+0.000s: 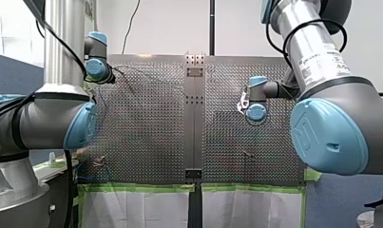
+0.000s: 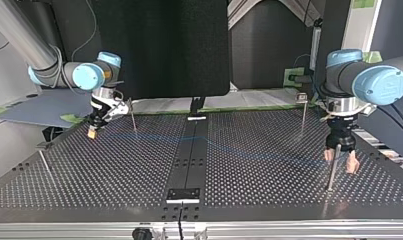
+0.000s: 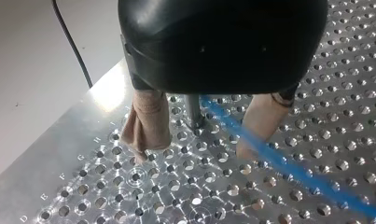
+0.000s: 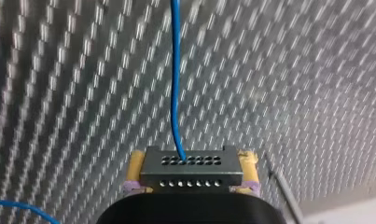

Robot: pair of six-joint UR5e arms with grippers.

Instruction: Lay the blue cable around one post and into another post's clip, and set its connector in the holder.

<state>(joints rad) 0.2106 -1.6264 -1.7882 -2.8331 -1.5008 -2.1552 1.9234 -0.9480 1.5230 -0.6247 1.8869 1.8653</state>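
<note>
The blue cable (image 2: 249,150) stretches low over the perforated table, from one gripper to the other. At the top view's left, my right gripper (image 2: 92,131) is shut on the grey connector (image 4: 191,170). Its yellow pads (image 4: 248,161) clamp both sides, and the cable (image 4: 175,70) leads straight ahead from the connector. At the top view's right, my left gripper (image 2: 341,161) stands open, its beige fingers (image 3: 146,123) on either side of a thin post (image 3: 194,112). The cable (image 3: 288,163) runs from beside that post's upper part and crosses one finger.
More thin posts stand on the table: one (image 2: 132,114) beside my right gripper, one (image 2: 303,112) with a small clip head at the far right, one (image 2: 44,161) at the near left. A dark centre strip (image 2: 189,160) carries small blocks (image 2: 184,195).
</note>
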